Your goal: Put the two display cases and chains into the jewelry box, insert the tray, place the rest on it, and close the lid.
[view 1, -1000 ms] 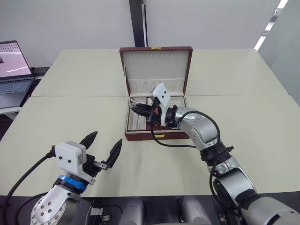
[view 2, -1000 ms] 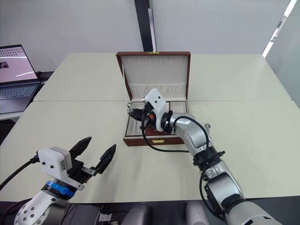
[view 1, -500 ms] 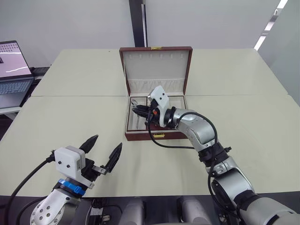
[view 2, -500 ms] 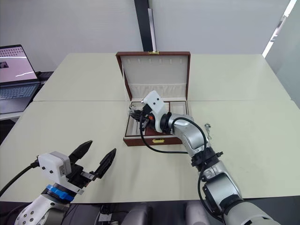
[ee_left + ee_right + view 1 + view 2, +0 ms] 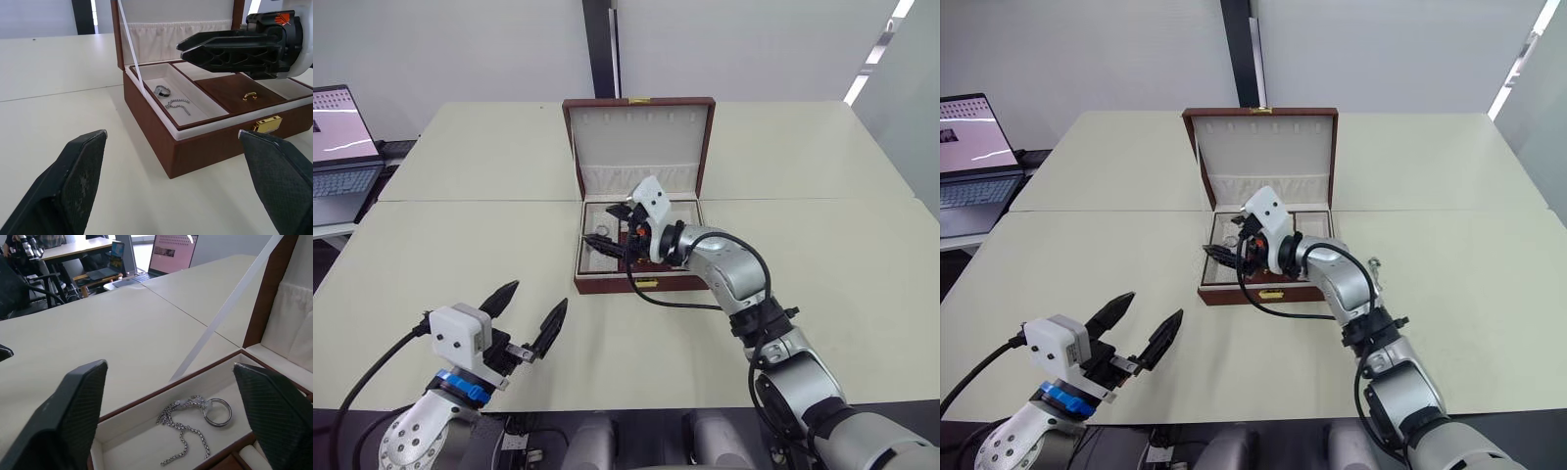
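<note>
At the left, the left pincer [image 5: 527, 317] hangs spread wide over bare tabletop [image 5: 460, 245], well short of the jewelry box [image 5: 639, 282]. In the box's left compartment lie 1 chain [image 5: 183, 427] and 1 ring [image 5: 217, 411]: light, limp, slippery, probably best pinched at the bunched links. The right pincer [image 5: 609, 227] hovers above them, parted and empty. The raised lid [image 5: 640, 137] and ribbon [image 5: 129, 46] crowd that side; the tabletop rightward is roomy.

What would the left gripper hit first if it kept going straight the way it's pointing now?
Probably the front wall of the jewelry box. The open left gripper points across bare table toward it, with nothing between, though depth is hard to judge.
</note>
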